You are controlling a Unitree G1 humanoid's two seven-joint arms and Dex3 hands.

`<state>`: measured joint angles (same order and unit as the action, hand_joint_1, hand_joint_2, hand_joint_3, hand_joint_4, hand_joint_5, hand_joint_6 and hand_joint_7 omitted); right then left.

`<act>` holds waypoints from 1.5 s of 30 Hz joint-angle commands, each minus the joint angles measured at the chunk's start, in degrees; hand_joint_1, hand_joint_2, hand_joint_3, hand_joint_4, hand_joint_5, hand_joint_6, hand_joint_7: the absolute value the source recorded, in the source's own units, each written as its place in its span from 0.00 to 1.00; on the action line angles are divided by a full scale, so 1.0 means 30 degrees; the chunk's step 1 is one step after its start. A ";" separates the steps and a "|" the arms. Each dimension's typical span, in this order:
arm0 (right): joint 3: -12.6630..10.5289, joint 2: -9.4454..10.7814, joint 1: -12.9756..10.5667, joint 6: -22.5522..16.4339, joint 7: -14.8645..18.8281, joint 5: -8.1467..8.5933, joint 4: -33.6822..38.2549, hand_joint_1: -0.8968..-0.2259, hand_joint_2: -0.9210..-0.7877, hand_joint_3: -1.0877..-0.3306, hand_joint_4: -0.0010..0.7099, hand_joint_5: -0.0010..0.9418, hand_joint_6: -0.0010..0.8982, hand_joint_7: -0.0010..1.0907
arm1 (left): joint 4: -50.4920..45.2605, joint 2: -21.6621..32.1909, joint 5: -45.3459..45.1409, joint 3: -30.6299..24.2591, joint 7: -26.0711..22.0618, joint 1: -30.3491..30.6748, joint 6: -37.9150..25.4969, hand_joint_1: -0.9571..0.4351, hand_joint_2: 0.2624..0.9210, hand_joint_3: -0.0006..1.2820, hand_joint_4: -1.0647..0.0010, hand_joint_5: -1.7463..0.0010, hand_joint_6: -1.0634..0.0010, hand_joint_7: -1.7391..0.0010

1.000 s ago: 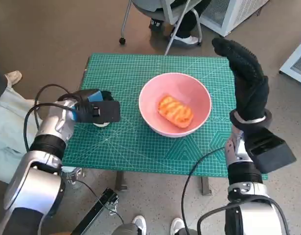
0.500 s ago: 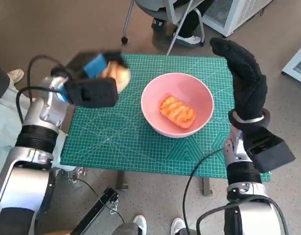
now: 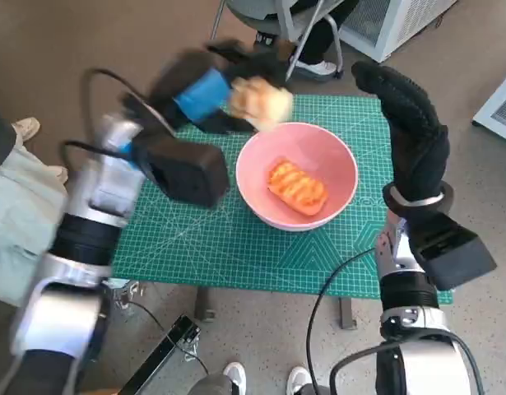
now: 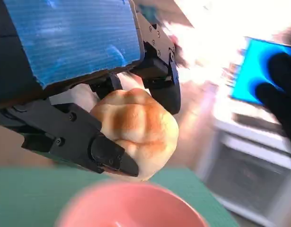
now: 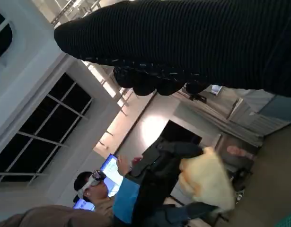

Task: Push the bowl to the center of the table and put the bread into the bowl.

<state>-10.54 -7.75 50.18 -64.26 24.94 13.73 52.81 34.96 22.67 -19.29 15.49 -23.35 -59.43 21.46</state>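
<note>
A pink bowl (image 3: 331,164) stands near the middle of the green mat and holds an orange glazed pastry (image 3: 295,187). My left hand (image 3: 210,92) grips a pale round bread roll (image 3: 261,101) above the bowl's far left rim; the roll (image 4: 136,130) shows between that hand's black fingers (image 4: 74,137) over the bowl (image 4: 131,205). The right wrist view shows the roll (image 5: 207,182) in that hand (image 5: 152,189) from the other side. My right hand (image 3: 413,136) stands upright with its fingers together, holding nothing, just right of the bowl.
The green cutting mat (image 3: 195,239) covers the small table. A chair and a person's feet (image 3: 314,66) are beyond the far edge. A person wearing a headset (image 5: 95,187) sits in the background. A cable (image 3: 335,280) hangs at the front right.
My left hand has lifted the bread roll off the mat's left side and swung it up and right, to the bowl's far rim. The right hand has stayed put.
</note>
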 commanded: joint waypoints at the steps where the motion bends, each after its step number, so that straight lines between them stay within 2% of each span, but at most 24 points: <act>1: -0.0017 -0.0128 -0.0664 0.0083 0.0134 0.0074 -0.0008 0.47 0.00 0.51 0.46 0.00 0.03 0.76 | 0.0467 -0.0234 0.0800 0.0391 -0.2396 0.0400 -0.0572 0.65 0.94 0.08 0.69 0.85 0.71 0.70; 4: -0.0030 -0.0193 -0.0717 0.0036 0.0087 0.0038 -0.0094 0.46 0.00 0.51 0.46 0.00 0.03 0.76 | 0.0381 -0.0292 0.0726 0.0654 -0.3354 0.0444 -0.1092 0.63 0.91 0.06 0.80 0.95 0.80 0.76; 10: -0.0061 -0.0306 -0.0787 -0.0184 -0.0144 -0.0221 -0.0107 0.45 0.00 0.51 0.46 0.00 0.03 0.76 | 0.0101 -0.0268 0.0533 0.0868 -0.4293 0.0598 -0.1876 0.60 0.89 0.04 0.93 0.99 0.91 0.80; 19: -0.0044 -0.0414 -0.0742 -0.0446 -0.0404 -0.0532 0.0014 0.45 0.00 0.49 0.45 0.00 0.02 0.75 | 0.0602 -0.0572 0.1824 -0.0269 -0.3742 0.1185 -0.0517 0.55 0.89 0.03 0.97 1.00 0.94 0.80; 25: -0.0036 -0.0434 -0.0621 -0.0352 -0.0521 -0.0543 0.0022 0.44 0.00 0.49 0.44 0.00 0.02 0.75 | 0.1718 -0.1113 0.3494 -0.1899 -0.2412 0.1374 0.1795 0.48 0.93 0.03 0.92 0.99 0.91 0.79; 30: -0.0016 -0.0410 -0.0526 -0.0157 -0.0634 -0.0485 -0.0173 0.46 0.00 0.48 0.44 0.00 0.02 0.75 | 0.1578 -0.1642 0.4248 -0.3507 0.0224 0.1975 0.3895 0.43 0.99 0.05 0.75 0.98 0.78 0.80; 35: -0.0033 -0.0351 -0.0409 0.0281 -0.0720 -0.0316 -0.0478 0.48 0.00 0.48 0.43 0.00 0.01 0.75 | 0.0045 -0.2836 0.5944 -0.5189 0.2231 0.3273 0.4902 0.42 1.00 0.10 0.67 0.97 0.70 0.80; 37: -0.0049 -0.0323 -0.0374 0.0475 -0.0810 -0.0319 -0.0611 0.49 0.00 0.47 0.44 0.00 0.01 0.75 | -0.0939 -0.3398 0.6885 -0.5622 0.2531 0.3852 0.4877 0.43 1.00 0.12 0.67 0.97 0.74 0.75; 41: -0.0046 -0.0281 -0.0304 0.0917 -0.1070 -0.0387 -0.0915 0.49 0.00 0.45 0.44 0.00 0.00 0.74 | -0.2821 -0.4327 0.8716 -0.6165 0.2632 0.5053 0.4605 0.44 1.00 0.16 0.68 0.98 0.90 0.61; 45: 0.0046 -0.0169 -0.0307 0.1460 -0.1462 -0.0549 -0.1580 0.50 0.00 0.43 0.44 0.00 0.00 0.73 | -0.3891 -0.4859 1.0274 -0.6478 0.2160 0.6021 0.4361 0.44 1.00 0.18 0.68 0.98 0.94 0.57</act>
<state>-10.71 -8.67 49.40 -61.45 21.66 12.75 49.28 25.80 9.21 8.40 -2.93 -16.14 -43.62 35.23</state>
